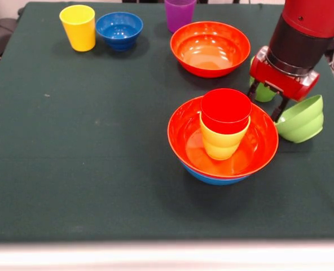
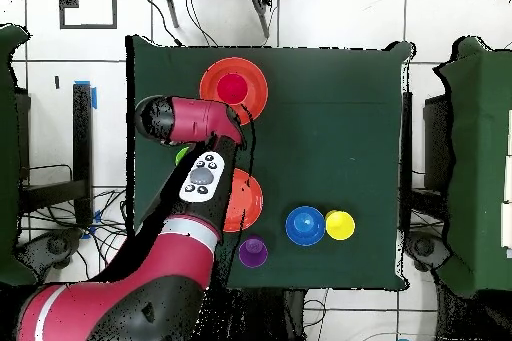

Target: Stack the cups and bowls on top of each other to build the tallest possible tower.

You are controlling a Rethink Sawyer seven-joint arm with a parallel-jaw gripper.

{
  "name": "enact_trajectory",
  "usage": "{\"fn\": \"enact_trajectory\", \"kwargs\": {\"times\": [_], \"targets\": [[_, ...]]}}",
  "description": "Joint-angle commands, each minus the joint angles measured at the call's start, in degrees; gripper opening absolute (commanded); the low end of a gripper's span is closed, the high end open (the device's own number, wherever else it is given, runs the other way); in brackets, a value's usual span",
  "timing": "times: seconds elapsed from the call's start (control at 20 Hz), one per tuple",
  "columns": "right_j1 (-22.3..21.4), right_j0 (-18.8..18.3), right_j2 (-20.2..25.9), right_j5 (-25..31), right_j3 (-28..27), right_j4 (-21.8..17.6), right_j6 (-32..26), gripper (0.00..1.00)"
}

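Nearest the camera stands the tower [image 1: 223,138]: light-blue bowl [image 1: 215,177], orange-red bowl [image 1: 184,135], yellow-orange cup [image 1: 222,141] and red cup [image 1: 226,110] nested, just beside the tool [image 1: 267,100] on the dark cloth tabletop [image 1: 82,147]. The small green bowl [image 1: 302,119] lies tipped on its side against the tool, a green cup [image 1: 264,93] behind it. The tool is almost fully open. All look light, stiff, glossy and slippery; rims seem the surest hold.
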Motion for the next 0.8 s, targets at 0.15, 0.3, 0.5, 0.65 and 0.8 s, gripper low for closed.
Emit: {"fn": "enact_trajectory", "kwargs": {"times": [0.15, 0.3, 0.5, 0.65, 0.8], "targets": [[-1.5, -0.5, 6.8, 8.4, 0.1, 1.0, 5.8, 1.0], [-2.0, -0.4, 6.7, 8.7, 0.1, 0.9, 5.7, 1.0], [-2.7, -0.2, 6.6, 8.8, 0.3, 0.7, 5.6, 1.0], [-3.3, 0.0, 6.6, 8.6, 0.7, 0.8, 5.9, 1.0], [-3.9, 0.1, 6.5, 9.4, 0.5, 0.9, 6.2, 1.0]]}}
